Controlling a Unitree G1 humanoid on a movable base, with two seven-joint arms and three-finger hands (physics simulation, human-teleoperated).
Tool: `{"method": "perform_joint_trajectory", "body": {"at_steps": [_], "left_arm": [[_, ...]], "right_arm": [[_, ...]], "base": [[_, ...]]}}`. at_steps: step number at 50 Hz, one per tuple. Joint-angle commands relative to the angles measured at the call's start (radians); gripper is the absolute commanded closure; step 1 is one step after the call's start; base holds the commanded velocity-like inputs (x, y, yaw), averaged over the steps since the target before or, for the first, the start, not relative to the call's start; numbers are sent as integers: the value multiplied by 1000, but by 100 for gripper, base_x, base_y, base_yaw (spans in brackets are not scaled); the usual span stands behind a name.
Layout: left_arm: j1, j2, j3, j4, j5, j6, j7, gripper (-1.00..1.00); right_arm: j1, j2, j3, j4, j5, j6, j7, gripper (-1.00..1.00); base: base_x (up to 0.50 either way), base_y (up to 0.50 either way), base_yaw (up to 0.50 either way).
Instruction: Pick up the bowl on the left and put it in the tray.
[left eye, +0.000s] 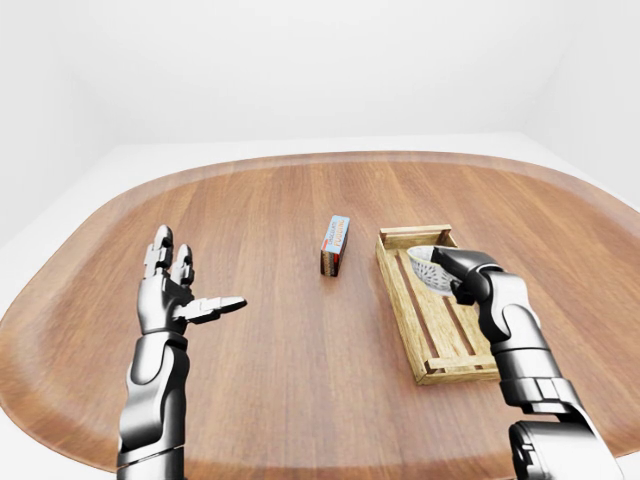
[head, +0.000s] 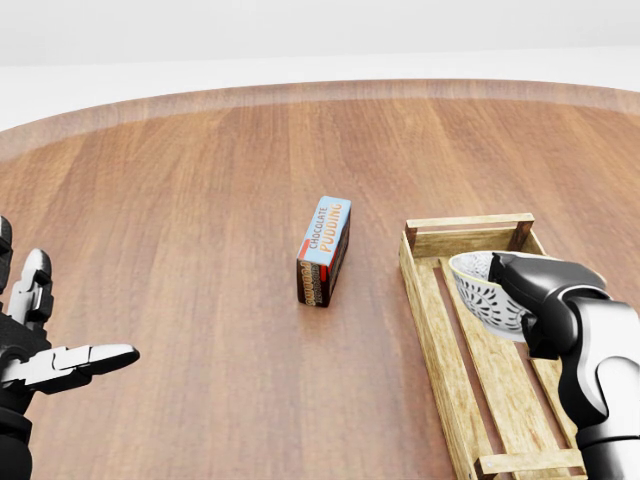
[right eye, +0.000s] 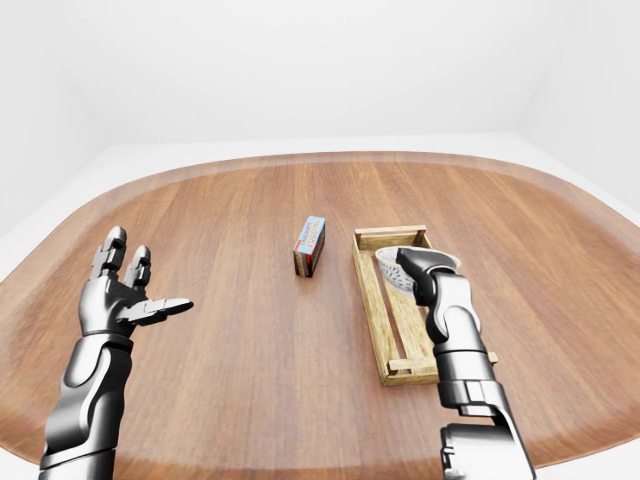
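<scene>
We hold the white bowl with the dark lattice pattern (head: 483, 296) in the right hand (head: 545, 290), whose 3 fingers are clamped on the bowl's wall and rim at its right side in the head view. We judge that this edge grip leaves the underside free to meet the slats. The bowl is tilted and lies within the outline of the pale slatted wooden tray (head: 424, 318), in its upper half; we cannot tell whether it touches the slats. We judge the remaining step to be levelling, lowering and letting go. The left hand (left eye: 172, 296) hangs empty with fingers spread over the round brown wooden table (head: 200, 200), well apart from the work. The blue-and-brown chocolate pudding box (head: 324, 251) stands left of the tray, apart from it.
</scene>
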Motion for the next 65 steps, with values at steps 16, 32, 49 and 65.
{"method": "perform_joint_trajectory", "body": {"at_steps": [16, 32, 49, 65], "left_arm": [[2, -1, 1, 1, -1, 0, -3, -100], [8, -4, 2, -14, 2, 0, -3, -100], [2, 2, 6, -10, -5, 0, -2, -100], [1, 2, 6, -8, -6, 0, -3, -100]], "right_arm": [[-27, -6, -23, 81, 2, 0, -181, 100], [-28, 18, 10, 148, 69, 0, -260, 100], [-59, 27, 41, 279, 75, 0, -310, 100], [-60, 27, 45, 294, 62, 0, -305, 100]], "base": [[0, 0, 0], [0, 0, 0], [0, 0, 0], [0, 0, 0]]}}
